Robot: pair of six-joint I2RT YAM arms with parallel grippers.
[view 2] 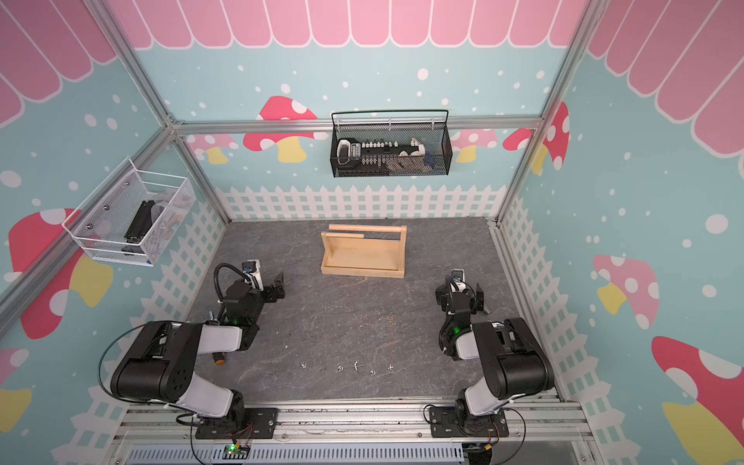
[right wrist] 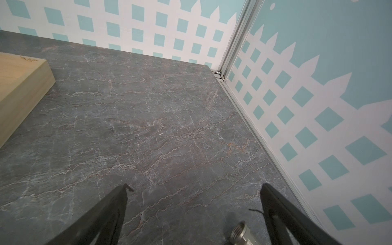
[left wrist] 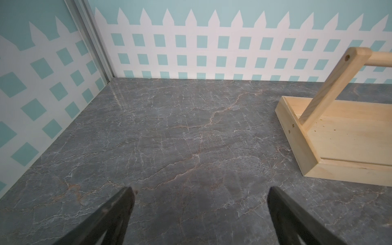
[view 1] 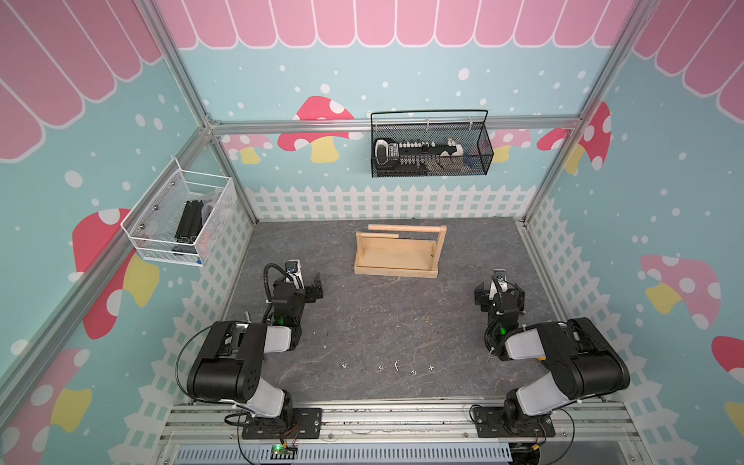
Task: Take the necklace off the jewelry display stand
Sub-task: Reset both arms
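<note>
The jewelry display stand (view 1: 396, 253) (view 2: 362, 254), pale wood with a tray base and dowel rods on top, stands at the back middle of the grey table. The necklace is not visible in any view; the rods and tray look bare. My left gripper (view 1: 316, 286) (left wrist: 199, 191) is open over bare table, left of and nearer than the stand (left wrist: 339, 135). Near the right wall, my right gripper (view 1: 500, 290) (right wrist: 195, 188) is open and holds nothing. A corner of the stand's base (right wrist: 23, 84) shows in the right wrist view.
A small metal threaded fitting (right wrist: 241, 233) (view 2: 486, 310) lies on the table by my right gripper. Several tiny bits (view 1: 396, 365) lie near the front edge. A black wire basket (view 1: 430, 147) hangs on the back wall, a white one (view 1: 181, 217) on the left wall.
</note>
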